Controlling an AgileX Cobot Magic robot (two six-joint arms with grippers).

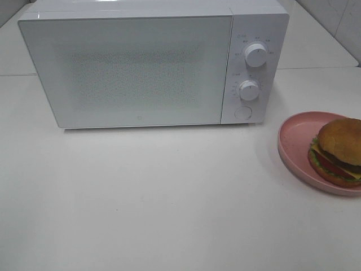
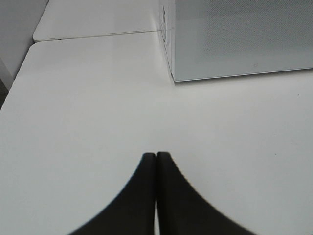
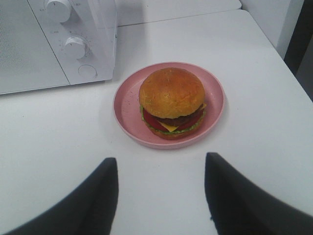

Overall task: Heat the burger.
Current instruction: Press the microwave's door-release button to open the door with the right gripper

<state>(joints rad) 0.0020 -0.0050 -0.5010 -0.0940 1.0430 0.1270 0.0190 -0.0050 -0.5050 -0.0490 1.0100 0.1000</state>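
Note:
The burger (image 1: 340,148) with a golden-brown bun, lettuce, tomato and cheese sits on a pink plate (image 1: 294,138) at the right edge of the table, to the right of the white microwave (image 1: 152,65). The microwave door is shut. In the right wrist view the burger (image 3: 171,100) lies ahead of my open, empty right gripper (image 3: 161,169), apart from it. My left gripper (image 2: 156,159) is shut and empty over bare table, short of the microwave's front left corner (image 2: 172,78). Neither gripper shows in the exterior high view.
The microwave has two knobs (image 1: 255,55) (image 1: 248,89) and a round door button (image 1: 243,112) on its right panel. A white table (image 1: 169,197) spreads in front. A wall (image 1: 338,17) stands at the back right.

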